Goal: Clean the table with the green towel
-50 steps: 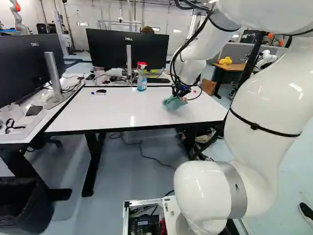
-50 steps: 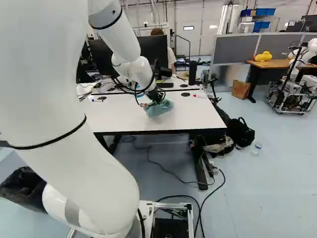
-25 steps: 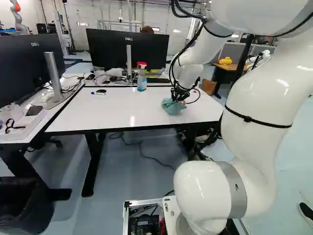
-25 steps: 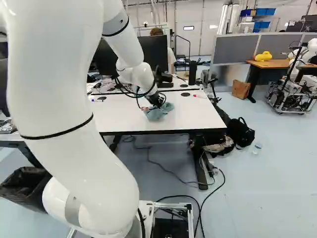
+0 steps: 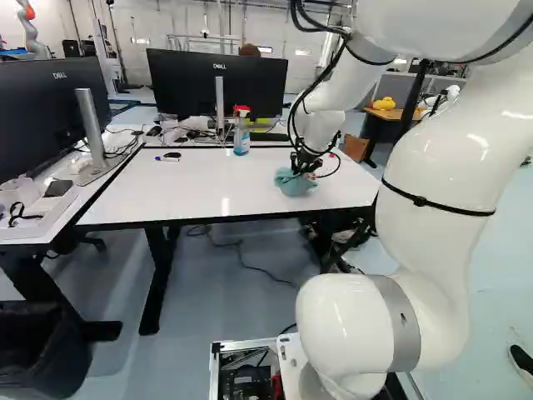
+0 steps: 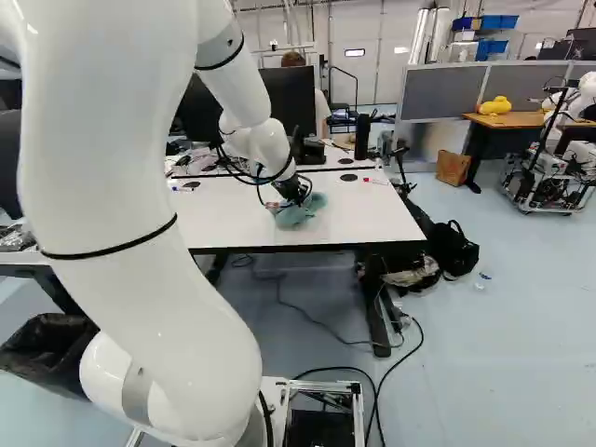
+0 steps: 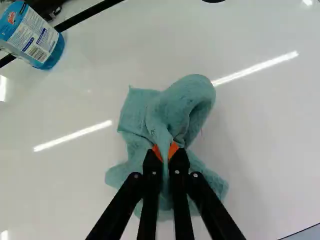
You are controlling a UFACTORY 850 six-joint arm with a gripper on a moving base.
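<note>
a green towel (image 7: 135, 112) is being pinched by the black gripper (image 6: 296, 192) on a white desk (image 5: 208, 183), folds being bunched around its fingers (image 7: 152, 172), while a spray bottle (image 5: 241, 138) is being pictured near the far edge.

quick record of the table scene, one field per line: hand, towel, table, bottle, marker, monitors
hand: shut on the towel, pinching a fold between its orange pads
towel: green, bunched, spread around the fingertips, against the tabletop
table: white top, dark edge
bottle: blue spray bottle, red top, upright by the far edge
marker: lying, left of the bottle in the left base view
monitors: one beyond the table, one at the left of the left base view
</note>
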